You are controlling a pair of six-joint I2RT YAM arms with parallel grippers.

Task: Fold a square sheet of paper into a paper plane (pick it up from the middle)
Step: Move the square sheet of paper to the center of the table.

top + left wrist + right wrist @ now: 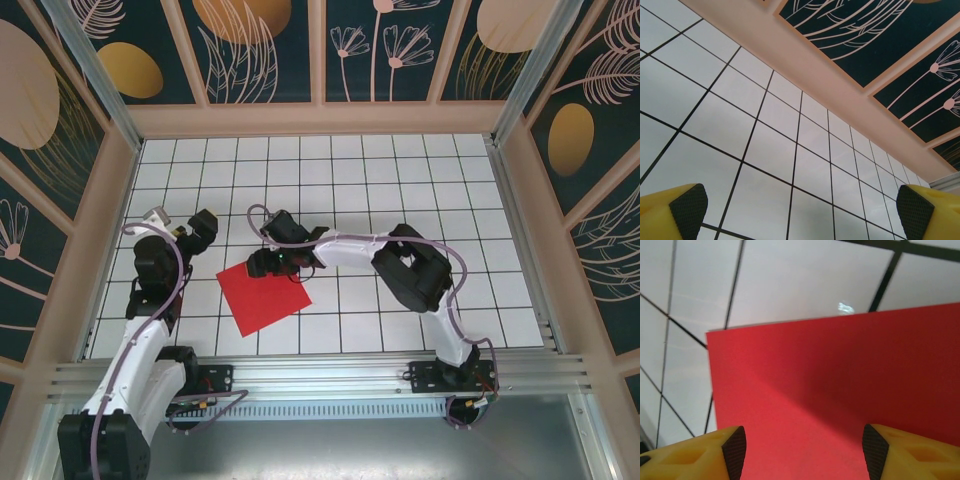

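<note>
Top external view, Ben, largest first: what do you count?

One desk point(400, 170), Ana, white with a black grid. Two arms: the left arm point(155, 265) and the right arm point(410, 265). One square sheet of paper point(265, 298), bright red, lying flat at about 7 o'clock from the desk's middle, turned corner-on. No paper plane yet; I judge the folding hasn't begun.

And the claws?

Two. On its wrist camera the left claw point(800, 212) is spread wide over bare desk, holding nothing. From above it sits at 10 o'clock of the sheet, apart from it. The right claw point(802, 447) hangs over the sheet near its 12 o'clock edge, fingers point(734, 450) apart, red paper under the gap and nothing pinched.

What could go wrong?

It looks nearer the edge than the middle, so a pinch there could lift one flap and let the rest droop or skid. Thin paper flat on a hard desk gives the fingers little to catch. They may slide over it, or bunch it into a stray crease that spoils the folds.
</note>
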